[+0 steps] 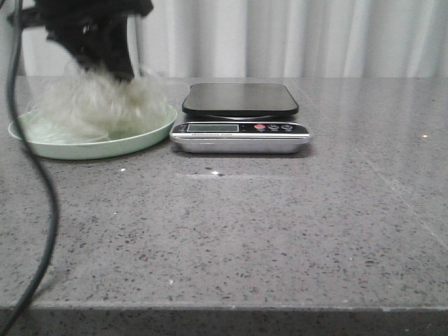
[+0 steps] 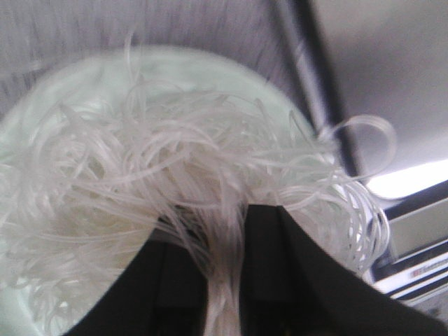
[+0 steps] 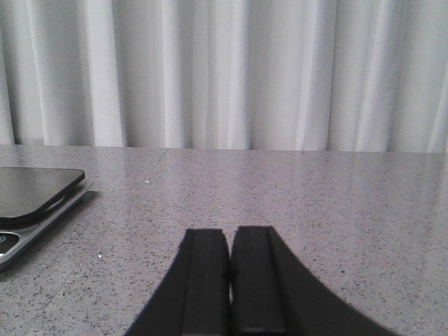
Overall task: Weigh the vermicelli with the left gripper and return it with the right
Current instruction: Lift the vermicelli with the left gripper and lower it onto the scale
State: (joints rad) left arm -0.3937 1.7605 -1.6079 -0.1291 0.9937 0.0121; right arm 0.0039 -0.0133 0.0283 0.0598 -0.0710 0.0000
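Observation:
The vermicelli (image 1: 98, 105) is a fluffy white mound on the pale green plate (image 1: 140, 143) at the back left. My left gripper (image 1: 115, 66) sits on top of the mound, its black fingers closed on a bunch of strands. In the left wrist view the strands (image 2: 161, 175) spread over the plate (image 2: 21, 133) and a tuft runs between the fingers (image 2: 294, 266). The scale (image 1: 240, 117) stands just right of the plate, its black platform bare. My right gripper (image 3: 229, 241) is shut and empty, low over the table to the right of the scale (image 3: 31, 192).
A thin black cable (image 1: 42, 210) hangs down the left side to the table's front edge. White curtains (image 1: 280, 35) close off the back. A few small white crumbs (image 1: 215, 172) lie in front of the scale.

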